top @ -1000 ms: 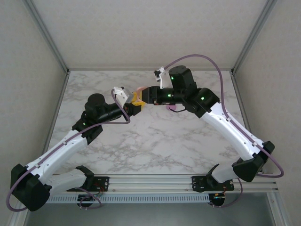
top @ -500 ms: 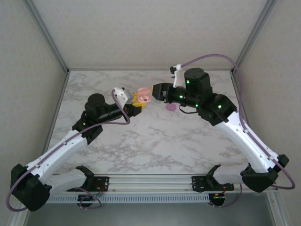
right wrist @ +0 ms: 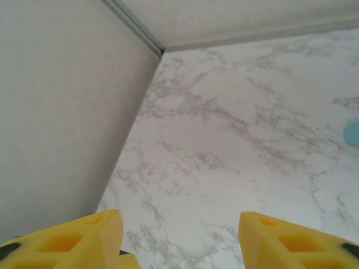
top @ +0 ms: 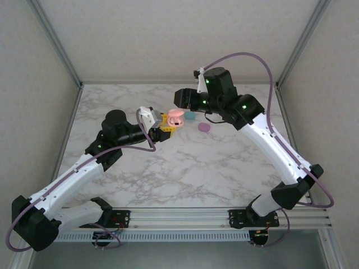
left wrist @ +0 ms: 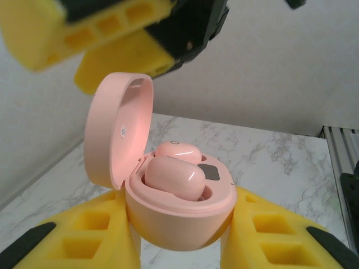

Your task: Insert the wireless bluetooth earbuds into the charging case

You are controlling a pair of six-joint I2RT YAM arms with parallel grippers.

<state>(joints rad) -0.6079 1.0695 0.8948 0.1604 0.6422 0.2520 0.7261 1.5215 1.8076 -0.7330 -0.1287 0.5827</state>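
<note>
The pink charging case [left wrist: 179, 216] stands open between the yellow fingers [left wrist: 73, 241] of my left gripper [left wrist: 180, 246], which is shut on its base. Its lid [left wrist: 119, 137] is tipped up to the left. Two orange-pink earbuds [left wrist: 173, 177] sit side by side in its wells. In the top view the case [top: 176, 117] hangs above the middle of the table's far half, in my left gripper [top: 167, 124]. My right gripper [top: 180, 99] hovers just behind and above it, apart from it. That gripper [right wrist: 179, 232] is open with only marble between its fingers.
A teal oval case [top: 190, 115] and a purple one [top: 204, 128] lie on the marble table [top: 185, 168] just right of the pink case. The teal one's edge [right wrist: 353, 134] shows in the right wrist view. Walls and metal posts close the back and sides.
My right gripper has let go at the pink case, pulled back and up, and opened wider. The left gripper keeps the case, shifted slightly right. The teal case is now uncovered.
</note>
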